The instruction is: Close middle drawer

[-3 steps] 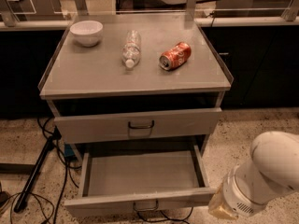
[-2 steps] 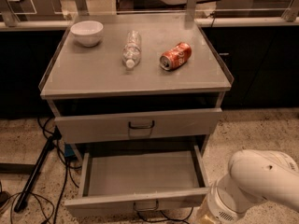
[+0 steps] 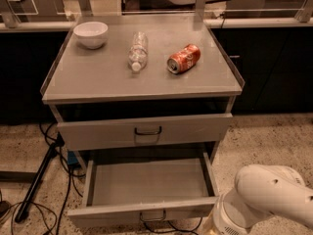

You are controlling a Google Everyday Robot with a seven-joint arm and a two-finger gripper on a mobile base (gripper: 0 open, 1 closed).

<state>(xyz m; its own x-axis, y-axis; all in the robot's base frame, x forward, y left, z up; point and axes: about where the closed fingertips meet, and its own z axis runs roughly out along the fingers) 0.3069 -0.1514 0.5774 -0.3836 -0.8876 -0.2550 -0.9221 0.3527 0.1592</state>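
Smooth, rounded white arm shell [image 3: 274, 192] with small dark dots, meeting a round white joint [image 3: 226, 222]. The end effector is partly out of view.

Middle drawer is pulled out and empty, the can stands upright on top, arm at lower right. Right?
Not quite. The camera view shows the can lying on its side on the cabinet top, not upright. The middle drawer is pulled out and empty, and the arm is at lower right; its pincer is partly out of frame.
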